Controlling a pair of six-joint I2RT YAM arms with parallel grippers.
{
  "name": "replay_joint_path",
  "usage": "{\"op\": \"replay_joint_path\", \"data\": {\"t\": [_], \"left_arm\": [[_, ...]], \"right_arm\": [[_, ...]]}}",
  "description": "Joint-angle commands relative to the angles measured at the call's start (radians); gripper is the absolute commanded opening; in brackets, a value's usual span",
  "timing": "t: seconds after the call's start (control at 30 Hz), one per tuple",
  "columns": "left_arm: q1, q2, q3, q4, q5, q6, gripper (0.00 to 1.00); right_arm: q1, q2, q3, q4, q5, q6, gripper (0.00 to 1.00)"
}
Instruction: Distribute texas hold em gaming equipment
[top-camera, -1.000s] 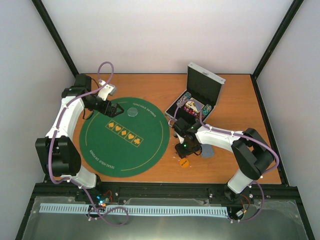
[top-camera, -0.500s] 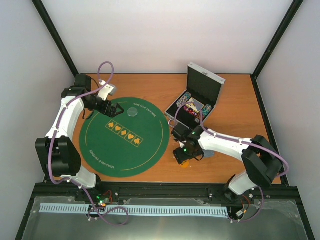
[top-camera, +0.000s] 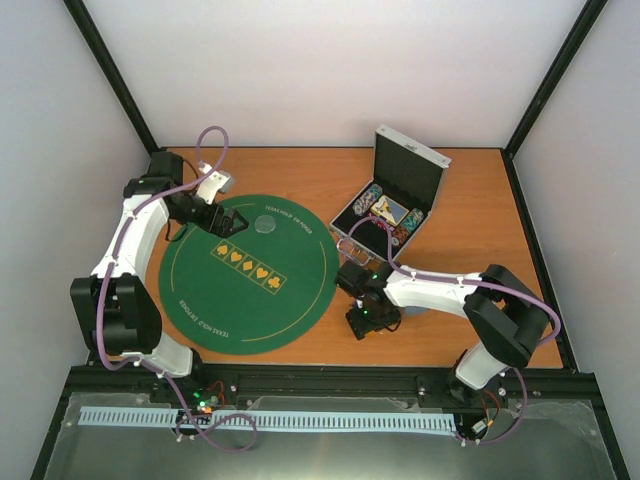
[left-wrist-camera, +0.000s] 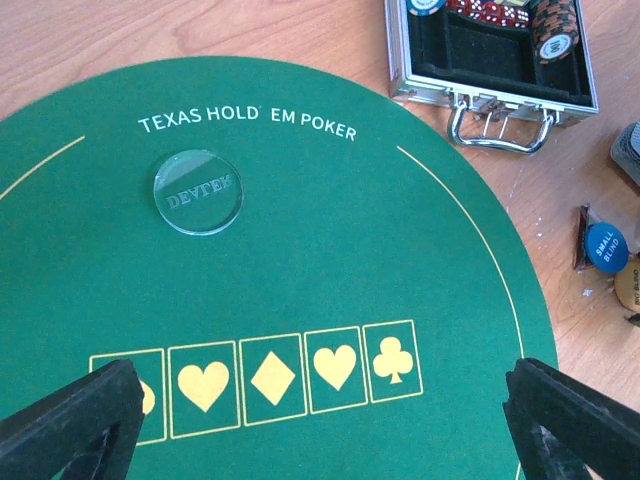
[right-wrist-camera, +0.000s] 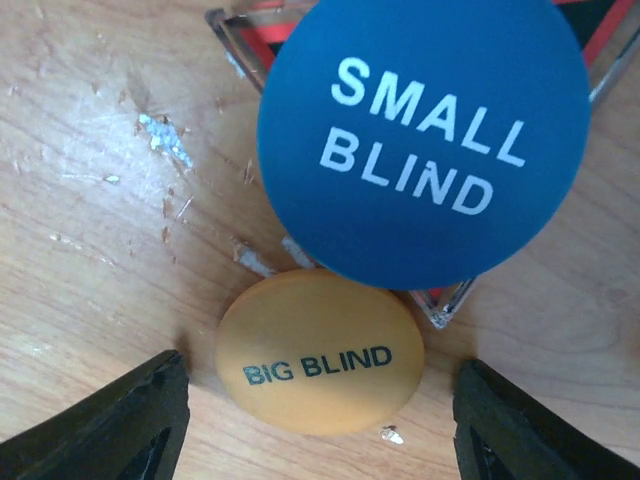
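My right gripper (top-camera: 365, 322) is open, low over the table just right of the mat. Its jaws straddle an orange disc marked BIG BLIND (right-wrist-camera: 320, 350) without touching it. A blue SMALL BLIND disc (right-wrist-camera: 425, 140) lies on a black triangular marker (right-wrist-camera: 440, 300) and touches the orange disc. My left gripper (top-camera: 232, 220) is open and empty above the green mat's far left part. A clear disc (left-wrist-camera: 198, 190) lies on the mat in front of it and also shows in the top view (top-camera: 265, 224). Striped chips (left-wrist-camera: 555, 25) sit in the open case.
The round green felt mat (top-camera: 250, 285) covers the table's left middle. The open silver case (top-camera: 400, 190) stands at the back right, lid up. A grey-blue object (left-wrist-camera: 628, 150), perhaps the cards, lies near the right arm. Black frame posts stand at the corners.
My right gripper has moved towards the near edge and down over the orange disc, which it now hides in the top view. The left arm has not moved.
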Motion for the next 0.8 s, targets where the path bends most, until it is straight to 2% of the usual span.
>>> {"op": "replay_joint_path", "data": {"t": [0.0,0.2,0.37,0.57,0.77], "left_arm": [[0.004,-0.031,0.0,-0.008,0.016,0.025,1.0],[0.004,-0.03,-0.003,-0.006,0.015,0.028,1.0],[0.004,-0.032,-0.006,-0.004,0.016,0.029,1.0],[0.004,-0.034,-0.012,-0.002,0.016,0.03,1.0],[0.004,-0.035,-0.013,-0.003,0.016,0.03,1.0]], "right_arm": [[0.011,0.02,-0.004,0.028,0.012,0.031,0.7],[0.025,0.047,0.002,0.022,0.036,0.034,0.64],[0.028,0.047,0.002,0.028,0.032,0.032,0.53],[0.037,0.044,0.017,0.022,0.027,0.028,0.46],[0.046,0.04,0.034,0.01,0.026,0.022,0.45]]}}
